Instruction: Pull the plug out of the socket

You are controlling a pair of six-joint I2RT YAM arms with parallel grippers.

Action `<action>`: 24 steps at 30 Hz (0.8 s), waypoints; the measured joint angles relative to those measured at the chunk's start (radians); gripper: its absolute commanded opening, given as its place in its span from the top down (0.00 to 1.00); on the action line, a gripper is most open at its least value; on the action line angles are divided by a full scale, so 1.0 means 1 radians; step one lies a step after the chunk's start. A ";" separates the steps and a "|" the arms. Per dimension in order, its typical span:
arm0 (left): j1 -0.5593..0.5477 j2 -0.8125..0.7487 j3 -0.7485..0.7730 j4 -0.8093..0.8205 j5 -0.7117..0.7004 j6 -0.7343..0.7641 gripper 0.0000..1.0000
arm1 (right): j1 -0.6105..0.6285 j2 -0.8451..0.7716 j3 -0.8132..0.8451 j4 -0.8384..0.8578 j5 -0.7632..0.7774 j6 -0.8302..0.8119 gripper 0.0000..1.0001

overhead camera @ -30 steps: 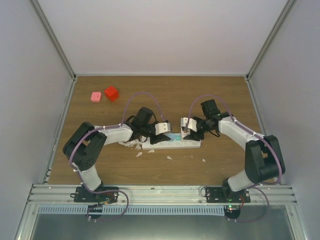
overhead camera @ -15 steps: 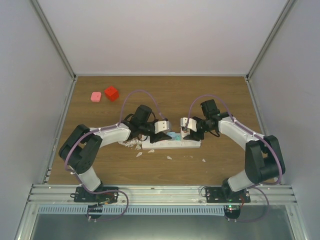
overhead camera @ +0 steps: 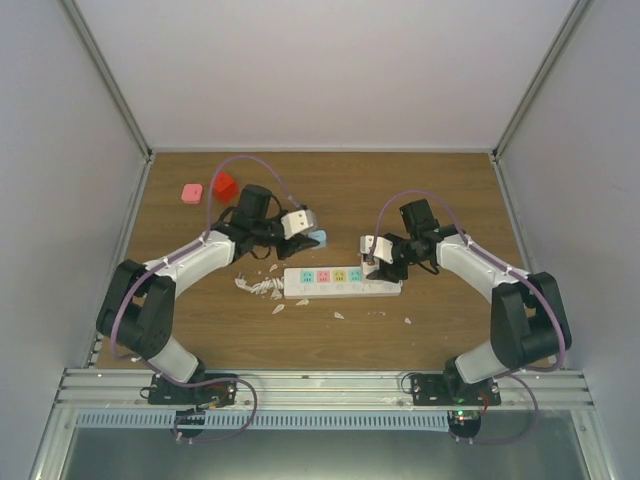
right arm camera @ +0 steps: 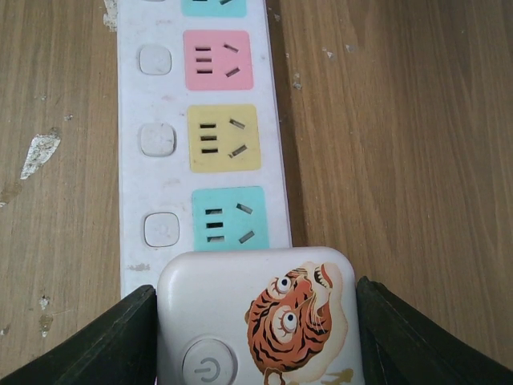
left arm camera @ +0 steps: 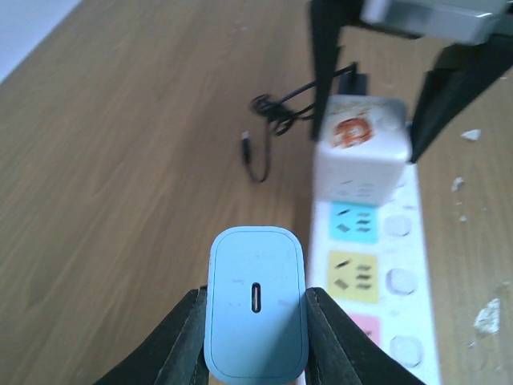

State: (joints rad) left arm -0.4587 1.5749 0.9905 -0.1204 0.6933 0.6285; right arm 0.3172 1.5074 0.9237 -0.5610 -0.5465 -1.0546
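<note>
We see the blue plug (overhead camera: 316, 238) gripped between the two fingers of the left gripper (overhead camera: 303, 226). In the left wrist view the fingers press on both of its side faces and its end with the small slot looks at the camera. The plug is free of the power strip (overhead camera: 340, 281) and is held on the far side of it, toward the strip's left end and apart from it. We cannot tell from above how high it hangs over the table.

The strip lies flat with its long axis from left to right, and the coloured outlet faces we can see are all empty. At its right end stands a white block with a tiger picture (right arm camera: 256, 313), and the right gripper (overhead camera: 371, 256) is closed around this block, one finger on each side, so it pins the strip down.

The left arm reaches far and inward, its wrist turned toward the right. We judge that the pulling itself is done. What remains is to carry the plug aside, and the left arm is the one for this.
</note>
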 measured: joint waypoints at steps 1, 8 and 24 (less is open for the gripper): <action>0.023 -0.002 0.005 -0.010 -0.002 0.001 0.74 | 0.003 -0.002 -0.001 0.001 0.004 0.003 0.36; 0.150 -0.024 0.010 -0.065 -0.035 0.000 0.74 | 0.023 -0.008 -0.008 0.014 0.035 0.024 0.30; 0.520 -0.042 0.045 -0.166 -0.191 0.113 0.73 | 0.042 -0.035 -0.015 0.055 0.047 0.077 0.19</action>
State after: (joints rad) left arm 0.0608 1.5326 1.0351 -0.2863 0.5026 0.7414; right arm 0.3592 1.4723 0.9085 -0.5064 -0.4995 -0.9779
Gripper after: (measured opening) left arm 0.297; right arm 0.794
